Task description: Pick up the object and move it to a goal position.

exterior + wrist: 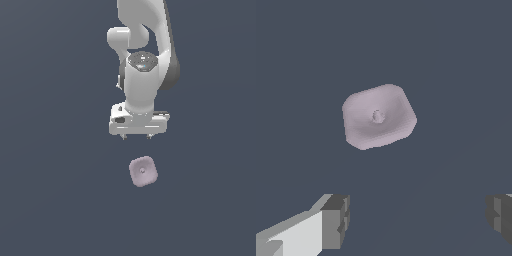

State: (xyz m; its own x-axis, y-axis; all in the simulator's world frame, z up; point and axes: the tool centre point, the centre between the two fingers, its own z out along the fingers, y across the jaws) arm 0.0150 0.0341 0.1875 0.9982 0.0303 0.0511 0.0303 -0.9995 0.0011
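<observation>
Block [143, 171] sits alone on the flat grey-blue floor [50, 200], nothing touching it. Pale pink-lilac, rounded corners, small dimple in the middle of the face pointing at the camera. It's turned a bit, so its edges aren't square to the frame in either view

Gripper [136, 136] points down, above the block in the exterior view, clear gap between them, no contact. Only two short finger stubs show under the white hand body there, set apart from each other

Wrist view: block [379, 116] fills the middle of the frame, dimple up, well lit, edges soft. Two grey fingertips [336, 220] show at the frame edge, one on each side, far apart. Gripper midpoint [418, 217] is over bare floor, off to one side of the block rather than centred on it. Jaws wide open, holding nothing; the gap between them looks about as wide as the block

Block isn't between the fingers, it lies ahead of them in the wrist view

Arm [145, 60] is white with a dark joint ring on top of the wrist, comes down from the top edge of the exterior view, roughly centre, slightly toward the exterior view's right

No goal marker visible in either view. Can't tell gripper height over the floor
</observation>
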